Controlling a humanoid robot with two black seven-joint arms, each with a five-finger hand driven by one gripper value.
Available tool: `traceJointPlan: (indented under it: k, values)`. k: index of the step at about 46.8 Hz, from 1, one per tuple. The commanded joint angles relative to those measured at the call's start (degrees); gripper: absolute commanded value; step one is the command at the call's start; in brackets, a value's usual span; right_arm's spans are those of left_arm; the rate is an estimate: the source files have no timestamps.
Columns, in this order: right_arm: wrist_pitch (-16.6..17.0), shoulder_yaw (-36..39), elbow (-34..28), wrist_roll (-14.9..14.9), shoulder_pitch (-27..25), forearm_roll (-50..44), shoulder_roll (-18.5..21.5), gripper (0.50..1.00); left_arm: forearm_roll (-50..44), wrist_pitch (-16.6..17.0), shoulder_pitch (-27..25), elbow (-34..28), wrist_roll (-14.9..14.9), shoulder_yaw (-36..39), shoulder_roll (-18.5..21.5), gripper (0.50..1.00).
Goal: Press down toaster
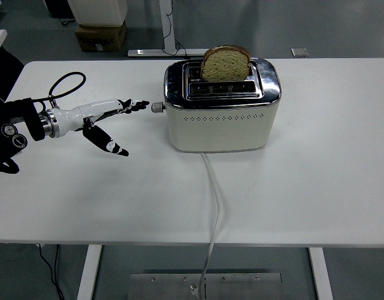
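Head view, left hand (pixel 98 120) released, fingers (pixel 137 104) stretched near toaster (pixel 221 112) lever (pixel 157 107), not touching, bread (pixel 225 64) standing in slot, table (pixel 317 175) white

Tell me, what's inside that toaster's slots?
A slice of bread stands in the rear slot of the toaster, its top half sticking out; its lower part is hidden inside. The front slot looks empty, though its bottom is too dark to tell.
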Motion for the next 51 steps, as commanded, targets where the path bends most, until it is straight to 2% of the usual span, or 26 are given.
traceJointPlan:
  k: [1,51]
  values:
    - [0.0,0.0,0.0,0.0,0.0,0.0,0.0,1.000,0.0,0.0,0.0,0.0,0.0,0.0,0.0,1.000]
    - [0.0,0.1,0.0,0.0,0.0,0.1,0.0,1.000,-0.1,0.2,0.4,0.0,0.0,0.0,-1.2,1.000]
